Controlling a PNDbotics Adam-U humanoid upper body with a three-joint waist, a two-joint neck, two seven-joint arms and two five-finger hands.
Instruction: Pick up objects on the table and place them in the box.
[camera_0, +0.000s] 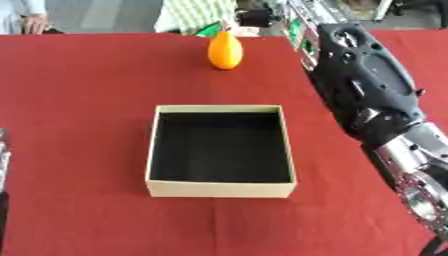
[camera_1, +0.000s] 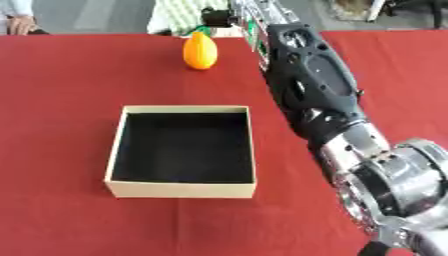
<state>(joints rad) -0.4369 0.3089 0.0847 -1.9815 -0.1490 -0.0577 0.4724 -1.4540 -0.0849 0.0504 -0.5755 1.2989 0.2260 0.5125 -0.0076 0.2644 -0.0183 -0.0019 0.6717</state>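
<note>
An orange, egg-shaped fruit (camera_0: 225, 50) stands on the red table (camera_0: 79, 100) at the far middle. The open cardboard box (camera_0: 219, 189), black inside and holding nothing, sits in the middle of the table. My right arm (camera_1: 315, 90) reaches from the lower right toward the far edge. Its hand (camera_1: 251, 22) is to the right of the fruit and slightly beyond it, apart from it. A thin grey strip of my left hand (camera_0: 3, 160) shows at the left edge.
People sit beyond the table's far edge, and one rests a hand (camera_0: 35, 23) at the far left corner. A green object (camera_0: 208, 31) lies just behind the fruit. Red cloth surrounds the box on all sides.
</note>
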